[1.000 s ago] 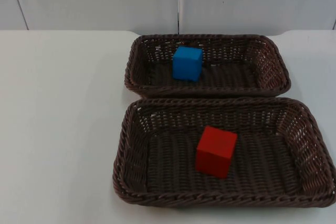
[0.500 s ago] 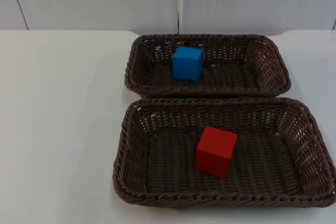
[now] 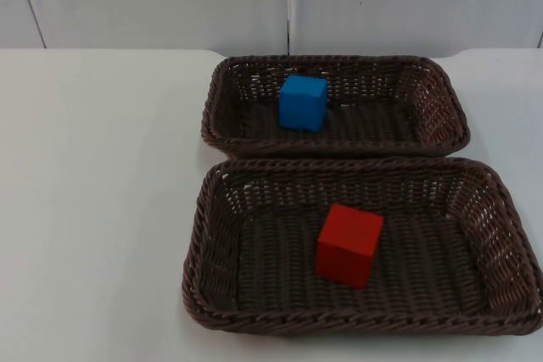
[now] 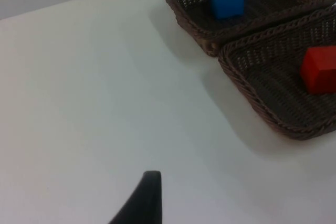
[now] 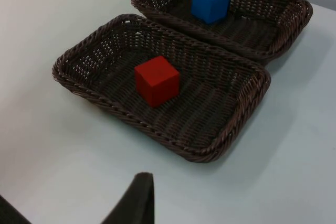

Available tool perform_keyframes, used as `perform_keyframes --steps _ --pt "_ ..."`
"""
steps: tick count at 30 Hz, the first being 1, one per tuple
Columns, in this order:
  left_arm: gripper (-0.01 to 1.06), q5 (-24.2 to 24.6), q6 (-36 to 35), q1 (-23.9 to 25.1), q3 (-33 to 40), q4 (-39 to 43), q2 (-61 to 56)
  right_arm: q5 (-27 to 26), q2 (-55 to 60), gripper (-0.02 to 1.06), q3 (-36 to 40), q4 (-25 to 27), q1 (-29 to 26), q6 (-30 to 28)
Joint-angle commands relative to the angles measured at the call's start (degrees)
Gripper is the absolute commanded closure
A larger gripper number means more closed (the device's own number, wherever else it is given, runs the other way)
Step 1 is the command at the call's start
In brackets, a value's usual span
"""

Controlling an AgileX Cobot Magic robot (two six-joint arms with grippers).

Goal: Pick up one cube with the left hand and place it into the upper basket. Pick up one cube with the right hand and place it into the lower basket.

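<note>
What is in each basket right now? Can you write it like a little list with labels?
upper basket: brown woven, holds the blue cube, which sits toward its left half
lower basket: brown woven, holds the red cube, near its middle
baskets: side by side, long rims next to each other
table: white
left gripper: black fingertip over bare table, away from the baskets
right gripper: black fingertip over the table, short of the lower basket
task state: both cubes look placed
</note>
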Motion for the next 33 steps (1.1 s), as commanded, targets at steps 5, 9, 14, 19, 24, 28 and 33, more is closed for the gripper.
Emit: perform_keyframes --steps 5,9,14,19,24,28,33 --pt "0.0 -0.68 -0.35 -0.14 0.27 0.0 -0.17 -0.51 -0.2 -0.01 0.17 0.14 0.25 0.01" --pt "0.0 -0.68 -0.35 1.09 0.27 -0.01 -0.17 -0.51 -0.2 -0.01 0.17 0.14 0.25 0.01" --pt "0.0 -0.68 -0.35 5.49 0.27 -0.01 -0.17 -0.51 -0.2 -0.01 0.17 0.14 0.25 0.01" --pt "0.0 -0.68 -0.35 9.81 0.27 -0.01 -0.17 -0.51 -0.2 -0.01 0.17 0.14 0.25 0.01" --pt "0.0 -0.68 -0.35 12.96 0.27 -0.01 -0.17 -0.51 -0.2 -0.01 0.17 0.14 0.25 0.01" --pt "0.0 -0.68 -0.35 14.82 0.27 -0.01 -0.17 -0.51 -0.2 -0.01 0.17 0.14 0.25 0.01" --pt "0.0 -0.68 -0.35 18.06 0.27 -0.01 -0.17 -0.51 -0.2 -0.01 0.17 0.14 0.25 0.01"
